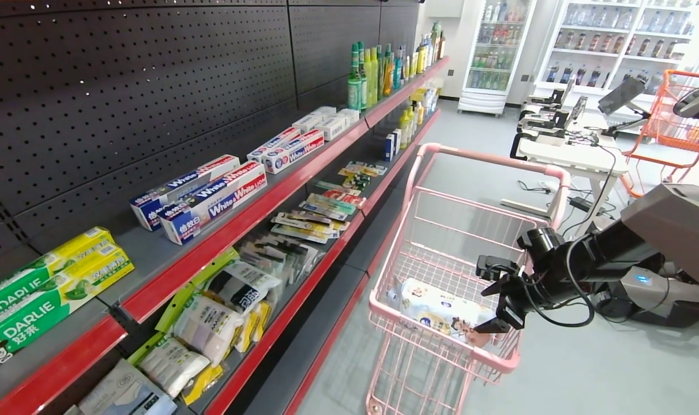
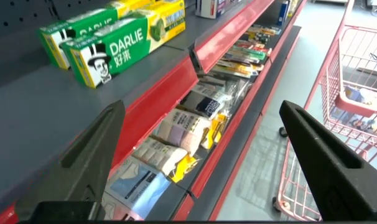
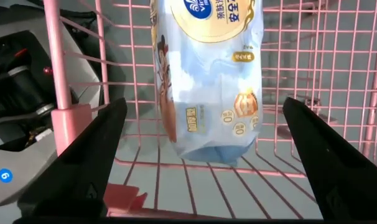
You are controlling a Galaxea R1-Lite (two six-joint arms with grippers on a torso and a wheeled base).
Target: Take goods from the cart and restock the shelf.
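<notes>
Lowering the right gripper (image 1: 492, 306), claw spread wide and empty, straight over the blue pack (image 1: 433, 308) in the pink cart (image 1: 488, 159) should centre the grip before closing

A shop: stocked shelf (image 1: 240, 223), pink cart (image 1: 493, 160) (drink fridges (image 1: 493, 52) behind).

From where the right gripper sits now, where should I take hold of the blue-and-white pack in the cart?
Probably across its narrow width, mid-length, coming straight down. The pack lies flat on the cart floor, wire walls block its sides, and the open right gripper hangs above with a finger to each long side.
</notes>
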